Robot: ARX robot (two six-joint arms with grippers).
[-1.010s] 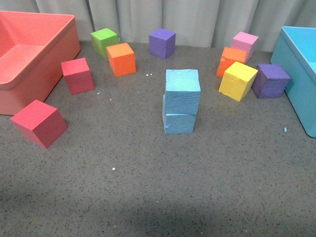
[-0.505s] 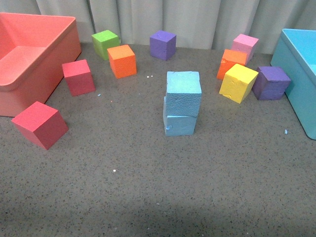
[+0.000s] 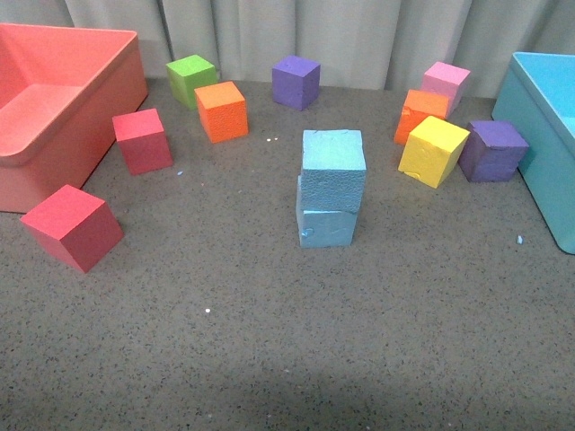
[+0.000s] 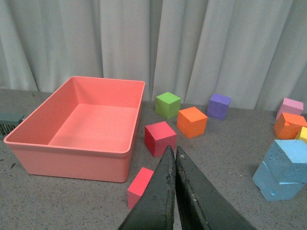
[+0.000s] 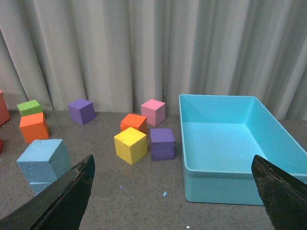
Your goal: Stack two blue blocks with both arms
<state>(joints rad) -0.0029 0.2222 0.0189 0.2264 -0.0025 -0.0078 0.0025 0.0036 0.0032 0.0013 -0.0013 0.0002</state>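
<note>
Two sky-blue blocks stand stacked in the middle of the table: the upper blue block (image 3: 333,168) rests on the lower blue block (image 3: 325,224), turned slightly askew. The left wrist view shows the same stack, upper block (image 4: 289,159) over lower block (image 4: 276,183); the right wrist view shows it too, upper block (image 5: 42,158). Neither arm appears in the front view. My left gripper (image 4: 173,152) is shut with nothing between its fingers, well away from the stack. My right gripper (image 5: 172,165) is wide open and empty, far from the blocks.
A salmon bin (image 3: 36,144) stands at the left, a turquoise bin (image 3: 544,135) at the right. Scattered cubes: two red (image 3: 72,224) (image 3: 142,139), green (image 3: 190,76), orange (image 3: 221,109), purple (image 3: 296,81), pink (image 3: 445,83), orange (image 3: 419,109), yellow (image 3: 433,148), purple (image 3: 491,148). A curtain closes the back.
The view has shifted very slightly; the stacked blue blocks and other cubes have not moved.
</note>
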